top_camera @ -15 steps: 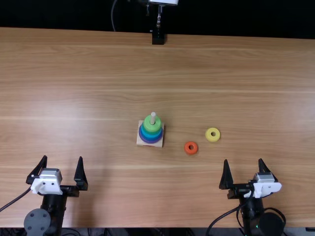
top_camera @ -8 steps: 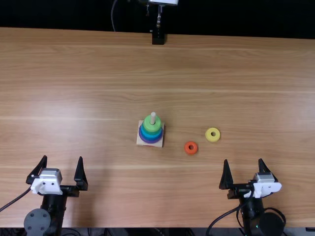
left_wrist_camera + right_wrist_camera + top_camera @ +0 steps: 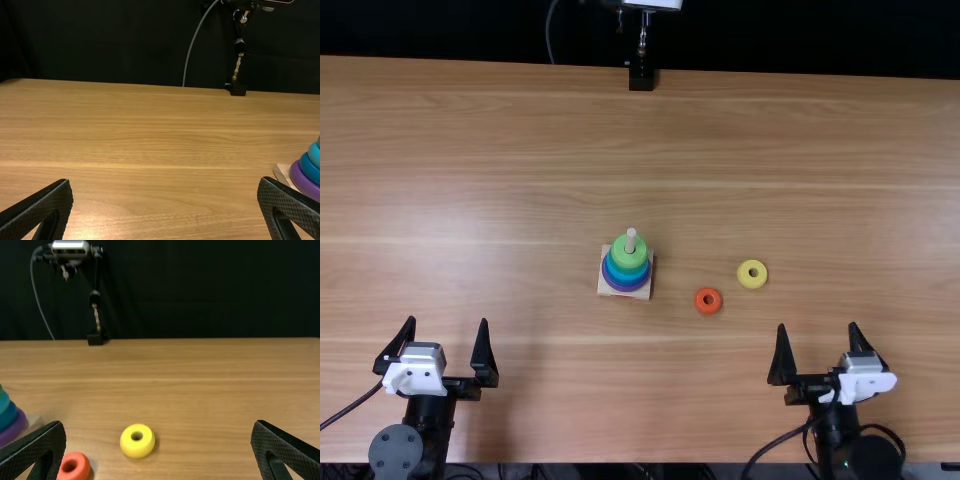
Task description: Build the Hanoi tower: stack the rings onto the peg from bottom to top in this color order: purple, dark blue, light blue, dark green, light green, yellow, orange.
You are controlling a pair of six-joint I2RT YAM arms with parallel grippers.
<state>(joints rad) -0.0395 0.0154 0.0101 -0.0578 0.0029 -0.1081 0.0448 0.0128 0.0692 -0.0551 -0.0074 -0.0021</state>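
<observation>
Left end effector (image 3: 447,321) and right end effector (image 3: 817,327) stood spread wide by the brown wooden table's (image 3: 620,440) near edge; across open room, mid-table, sat one orange ring (image 3: 707,309), one yellow ring (image 3: 752,283) and one ring-stacked wooden peg (image 3: 631,239).

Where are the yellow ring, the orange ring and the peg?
Yellow ring (image 3: 145,443): right wrist view, on its side, right of its hole.
Orange ring (image 3: 718,301): top view, on its flat rim, right of the hole.
Peg (image 3: 631,234): top view, near its tip.
</observation>
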